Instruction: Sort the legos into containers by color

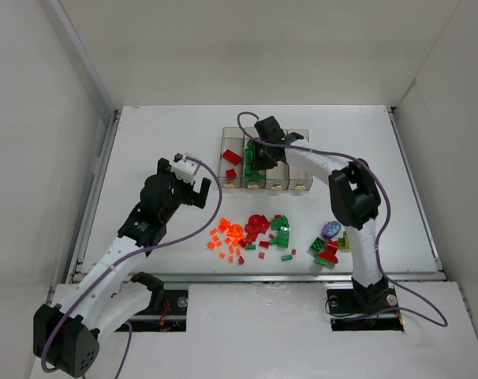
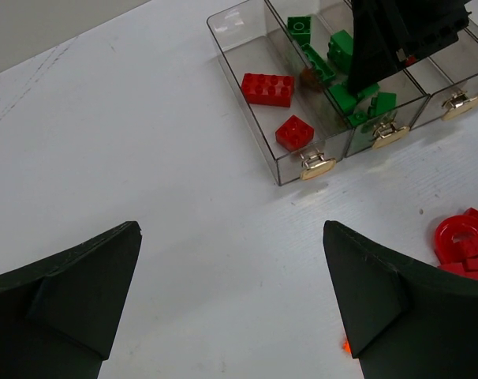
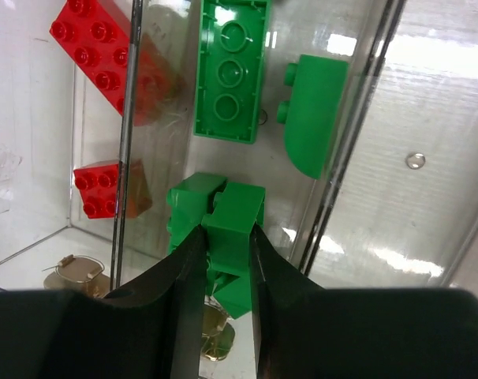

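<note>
Green lego (image 3: 235, 217) pinched between right fingers (image 3: 184, 316) at second bin (image 3: 272, 185); left fingers (image 2: 65, 292) spread wide, empty.

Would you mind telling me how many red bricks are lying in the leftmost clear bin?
2: a long red brick toward the far end of the leftmost bin, and a small square red brick nearer its brass knob. None seems hidden.
</note>
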You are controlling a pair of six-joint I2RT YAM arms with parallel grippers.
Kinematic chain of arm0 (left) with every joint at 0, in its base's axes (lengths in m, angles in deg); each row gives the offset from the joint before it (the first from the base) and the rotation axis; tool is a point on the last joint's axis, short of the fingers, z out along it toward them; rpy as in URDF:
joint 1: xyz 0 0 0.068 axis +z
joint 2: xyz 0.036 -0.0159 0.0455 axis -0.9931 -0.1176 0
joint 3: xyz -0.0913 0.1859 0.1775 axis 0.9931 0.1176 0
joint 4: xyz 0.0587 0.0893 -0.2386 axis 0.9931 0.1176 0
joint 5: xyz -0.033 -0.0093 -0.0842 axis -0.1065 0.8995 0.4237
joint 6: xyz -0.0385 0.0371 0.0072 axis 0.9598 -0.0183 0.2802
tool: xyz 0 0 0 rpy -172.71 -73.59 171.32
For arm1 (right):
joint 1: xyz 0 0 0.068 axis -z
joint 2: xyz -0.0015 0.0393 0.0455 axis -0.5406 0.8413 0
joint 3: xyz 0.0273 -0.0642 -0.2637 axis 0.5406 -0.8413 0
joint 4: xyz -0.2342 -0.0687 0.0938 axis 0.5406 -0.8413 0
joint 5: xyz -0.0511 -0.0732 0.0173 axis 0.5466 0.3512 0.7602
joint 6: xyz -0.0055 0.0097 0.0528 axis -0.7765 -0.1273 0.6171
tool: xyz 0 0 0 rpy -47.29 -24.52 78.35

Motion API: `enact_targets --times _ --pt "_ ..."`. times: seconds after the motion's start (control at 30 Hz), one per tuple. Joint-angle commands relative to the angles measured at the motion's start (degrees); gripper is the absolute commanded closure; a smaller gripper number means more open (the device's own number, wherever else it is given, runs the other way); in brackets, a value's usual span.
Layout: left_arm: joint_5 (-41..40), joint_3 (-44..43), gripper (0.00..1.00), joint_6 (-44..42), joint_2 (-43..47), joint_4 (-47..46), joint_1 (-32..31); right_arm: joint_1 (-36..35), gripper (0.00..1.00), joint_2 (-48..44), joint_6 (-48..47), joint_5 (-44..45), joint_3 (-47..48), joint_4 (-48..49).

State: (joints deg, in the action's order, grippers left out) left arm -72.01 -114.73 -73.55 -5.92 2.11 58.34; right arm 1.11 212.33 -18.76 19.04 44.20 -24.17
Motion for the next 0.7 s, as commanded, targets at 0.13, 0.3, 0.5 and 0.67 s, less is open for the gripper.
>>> enact_targets --times 0.13,0.3,0.5,0.67 --pt "1.09 -0.83 0.0 0.01 1.34 -2.15 0.3 1.47 0.77 -5.52 0.43 3.22 -1.76 0.89" --pt "1.09 -0.83 0.0 0.01 1.34 -2.15 0.3 1.47 0.74 -5.52 -2.03 1.91 -0.54 0.89" --pt "1.09 -0.83 0.0 0.01 1.34 -2.15 0.3 1.47 0.42 -5.0 -3.7 1.2 2.36 -0.78" --pt "1.09 -0.83 0.0 0.01 1.87 -2.15 0.3 1.47 0.33 -7.0 -5.37 1.2 4.57 -2.1"
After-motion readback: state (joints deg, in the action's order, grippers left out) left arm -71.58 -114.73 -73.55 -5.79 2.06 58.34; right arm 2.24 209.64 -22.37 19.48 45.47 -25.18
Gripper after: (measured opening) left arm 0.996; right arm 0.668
